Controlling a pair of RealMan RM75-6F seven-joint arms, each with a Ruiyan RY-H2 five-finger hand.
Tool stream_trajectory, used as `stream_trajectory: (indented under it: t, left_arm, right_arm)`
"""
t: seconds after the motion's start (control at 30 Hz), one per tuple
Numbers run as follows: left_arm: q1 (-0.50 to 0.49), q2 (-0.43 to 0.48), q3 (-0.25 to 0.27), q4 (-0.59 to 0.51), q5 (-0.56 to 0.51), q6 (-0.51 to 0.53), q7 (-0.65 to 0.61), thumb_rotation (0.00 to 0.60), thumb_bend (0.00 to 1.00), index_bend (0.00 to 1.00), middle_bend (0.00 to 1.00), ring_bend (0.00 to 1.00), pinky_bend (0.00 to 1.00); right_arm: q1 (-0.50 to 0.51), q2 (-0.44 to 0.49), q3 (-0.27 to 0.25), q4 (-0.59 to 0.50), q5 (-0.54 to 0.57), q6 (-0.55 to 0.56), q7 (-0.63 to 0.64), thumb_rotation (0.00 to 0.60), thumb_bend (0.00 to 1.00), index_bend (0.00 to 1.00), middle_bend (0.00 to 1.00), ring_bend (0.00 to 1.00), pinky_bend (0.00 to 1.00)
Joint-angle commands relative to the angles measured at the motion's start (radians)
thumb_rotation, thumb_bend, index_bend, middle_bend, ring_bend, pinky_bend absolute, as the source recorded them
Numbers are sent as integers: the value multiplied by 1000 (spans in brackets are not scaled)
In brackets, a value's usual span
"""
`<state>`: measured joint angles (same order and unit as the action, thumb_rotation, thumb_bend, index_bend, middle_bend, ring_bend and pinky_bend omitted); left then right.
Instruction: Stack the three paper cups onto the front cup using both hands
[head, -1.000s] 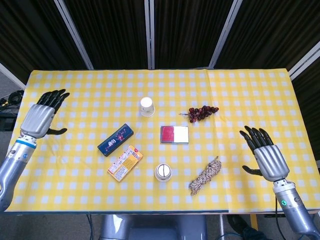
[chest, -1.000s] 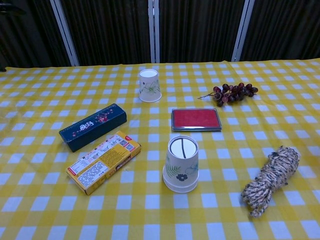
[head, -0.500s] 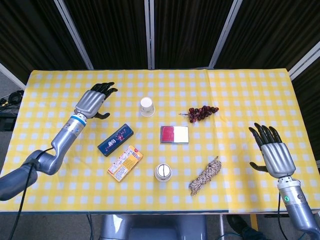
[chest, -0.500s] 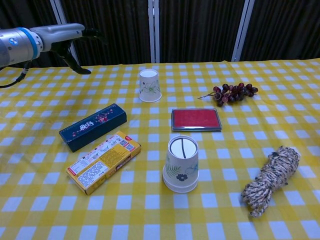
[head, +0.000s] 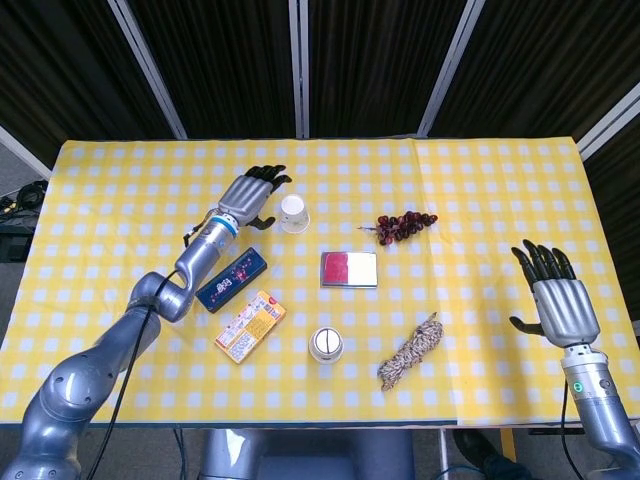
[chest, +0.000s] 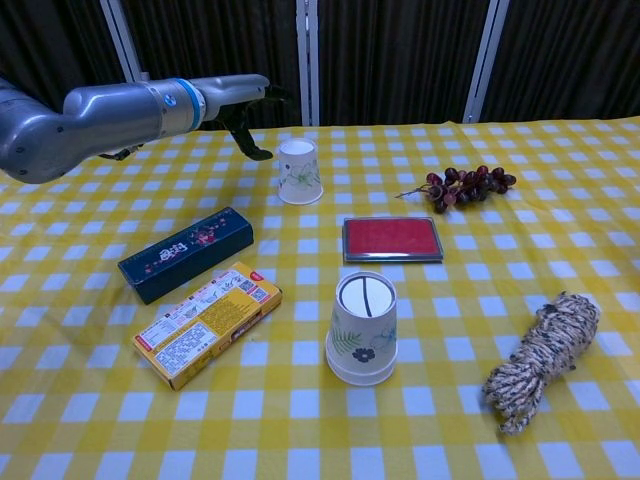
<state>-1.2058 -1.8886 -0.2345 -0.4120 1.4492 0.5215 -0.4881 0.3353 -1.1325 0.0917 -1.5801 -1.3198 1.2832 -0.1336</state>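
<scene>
The left hand (head: 250, 196) reaches out over the yellow checked table (head: 120, 170), its fingers spread and slightly curved, just beside the far paper cup (head: 293, 213) on that cup's left; it holds nothing, and I cannot tell whether a fingertip touches the cup's side (from the chest view the dark fingers (chest: 250, 125) sit just left of and behind it, seemingly apart). That far cup stands upside down near the middle of the table's back half. The front paper cup (head: 325, 345) also stands upside down, nearer the front edge, well apart from the other, with a leafy print and a small dark flower on its wall. Only these two cups show. The right hand (head: 562, 305) hangs off at the table's right side, palm down, fingers apart and straight, gripping nothing and well away from both cups. Between the cups lies a red ink pad (head: 348, 269) in a metal frame. To its right, further back, is a bunch of dark grapes (head: 404, 225); a coil of rope (head: 411, 352) lies right of the front cup. Left of the pad sits a dark blue box (head: 230, 279), slanted, and just beside it, toward the front, a yellow and orange carton (head: 249, 325).
</scene>
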Motion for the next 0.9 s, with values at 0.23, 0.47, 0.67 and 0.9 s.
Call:
stream_trajectory:
  t: [0.23, 0.47, 0.67, 0.9]
  left_arm:
    - [-64, -102, 56, 131, 37, -28, -120, 600, 364, 165, 35, 92, 162]
    - [-79, -149, 66, 200, 28, -36, -134, 600, 364, 375, 317, 340, 477]
    - [-75, -151, 70, 208, 20, -27, -131, 600, 363, 450, 407, 409, 515]
    - [-64, -126, 74, 191, 15, 18, -133, 600, 363, 452, 408, 409, 514]
  right_arm:
    - [-9, 2, 13, 11, 4, 2, 11, 600, 0, 0, 0, 0, 0]
    - [-20, 5, 24, 16, 3, 16, 23, 600, 0, 0, 0, 0, 0]
    - [-26, 7, 29, 13, -2, 24, 25, 600, 0, 0, 0, 0, 0]
    - [-32, 10, 34, 1, -11, 34, 20, 600, 0, 0, 0, 0, 0]
